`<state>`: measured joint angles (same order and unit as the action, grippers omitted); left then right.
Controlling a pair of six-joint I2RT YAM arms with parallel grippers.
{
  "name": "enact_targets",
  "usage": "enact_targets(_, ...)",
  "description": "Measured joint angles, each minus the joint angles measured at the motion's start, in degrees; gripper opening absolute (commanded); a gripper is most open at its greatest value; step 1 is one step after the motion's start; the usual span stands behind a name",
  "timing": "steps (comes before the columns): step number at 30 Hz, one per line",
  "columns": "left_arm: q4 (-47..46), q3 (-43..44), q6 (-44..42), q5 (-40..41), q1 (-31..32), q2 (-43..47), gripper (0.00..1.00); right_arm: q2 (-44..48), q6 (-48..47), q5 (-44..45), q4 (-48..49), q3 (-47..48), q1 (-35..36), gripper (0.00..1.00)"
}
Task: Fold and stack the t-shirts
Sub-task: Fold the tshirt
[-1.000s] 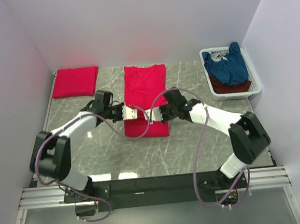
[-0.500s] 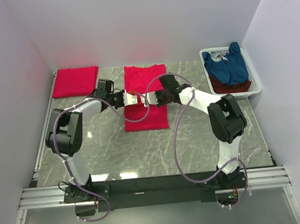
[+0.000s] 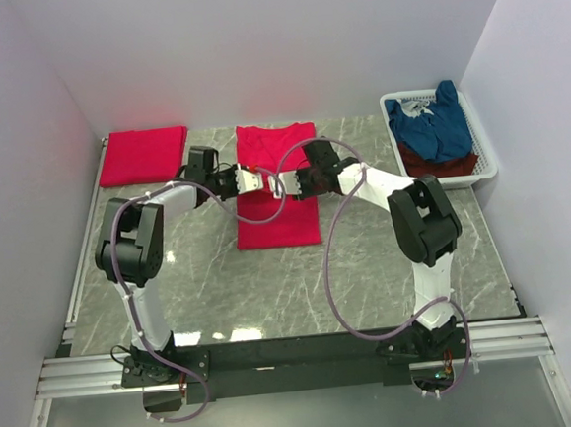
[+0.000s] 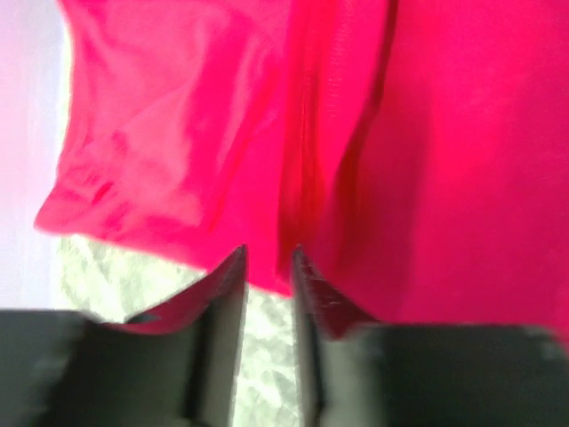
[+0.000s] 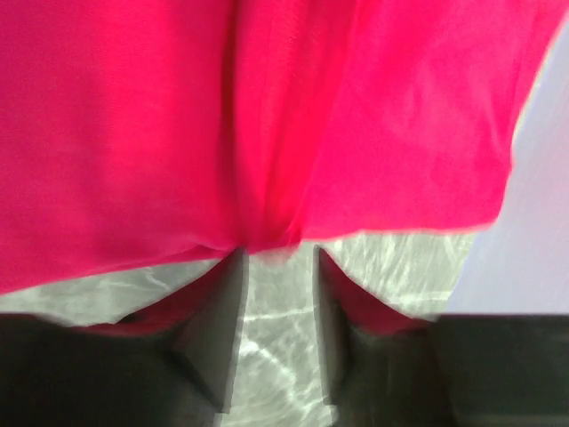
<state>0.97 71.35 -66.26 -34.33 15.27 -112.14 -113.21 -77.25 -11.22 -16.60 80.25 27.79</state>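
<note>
my left gripper [image 4: 268, 253] and right gripper [image 5: 280, 253]: both slightly parted, empty
tips at the red t-shirt [image 4: 427, 133] edge ahead; only wrist views show table [image 5: 276, 338] between the jaws.

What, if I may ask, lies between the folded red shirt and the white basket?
Top view: a bright red cloth t-shirt, with the left tool and right tool over it.

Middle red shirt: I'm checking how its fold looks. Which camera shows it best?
The top view: nearly the whole shirt shows, laid out on the table. Both wrist views show only close, blurry cloth and one edge.
</note>
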Motion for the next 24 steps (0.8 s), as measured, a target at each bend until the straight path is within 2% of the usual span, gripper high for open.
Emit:
enact_targets(1, -0.13, 0.42, 1.05, 0.55, -0.24, 0.00, 0.41, -0.70, 0.48, 0.57, 0.04, 0.94, -0.28, 0.52)
enact_targets(5, -0.02, 1.44, 5.25, 1.29, -2.19, 0.83, 0.40, -1.25, 3.54, 2.16, -0.92, 5.11, -2.10, 0.51)
enact_targets(7, 1.07, 1.03, 7.15, 1.42, -3.13, 2.67, 0.40, -0.63, 5.60, 2.51, -1.22, 7.32, -2.89, 0.45)
enact_targets(12, 3.76, -6.56, 11.47, 1.29, -4.66, 14.62, 0.48, 5.73, 14.58, 1.53, -7.37, 7.80, -3.63, 0.42)
enact_targets(14, 6.38, -8.52, 13.84, 0.28, -4.28, 18.91, 0.55, 9.14, 20.22, -0.42, -11.10, 7.80, -3.19, 0.40)
enact_targets(18, 8.94, -11.19, 20.04, -2.10, -3.54, 23.54, 0.53, 12.72, 32.30, -6.78, -17.62, 8.09, -2.27, 0.34)
enact_targets(24, 10.49, -13.51, 37.38, -5.86, -3.45, 21.44, 0.50, 8.22, 50.47, -17.20, -22.16, 8.52, -1.86, 0.32)
